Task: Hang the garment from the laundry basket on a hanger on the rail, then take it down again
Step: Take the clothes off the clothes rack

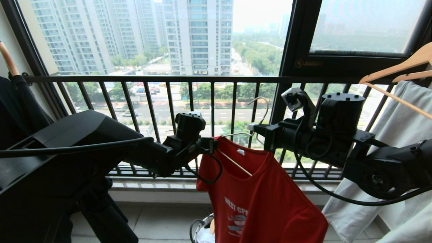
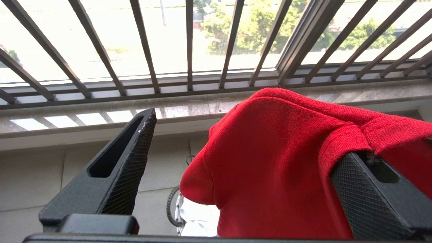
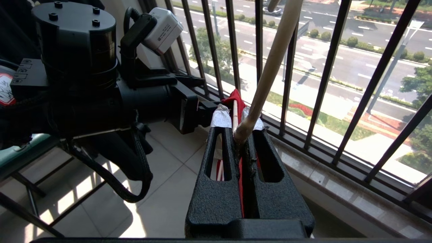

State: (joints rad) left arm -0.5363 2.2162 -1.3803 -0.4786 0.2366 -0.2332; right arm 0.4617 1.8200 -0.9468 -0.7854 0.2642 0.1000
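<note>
Red knit cloth garment; black, rough-textured plastic fingers.

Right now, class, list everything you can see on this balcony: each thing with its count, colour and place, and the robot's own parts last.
T-shirt: one, red with white lettering, hanging mid-air between the two arms
wire hanger: one, white, inside the T-shirt's neck, hook rising above it
laundry basket: one, dark loop handle showing, on the floor under the T-shirt
wooden hangers: two, light wood, upper right
pale garment: one, off-white, hanging at the right
balcony railing: one, dark vertical bars, across the window
dark garment: one, black, far left
left gripper: one, black, open, one finger under the T-shirt's shoulder
right gripper: one, black, shut on the wire hanger's neck
</note>
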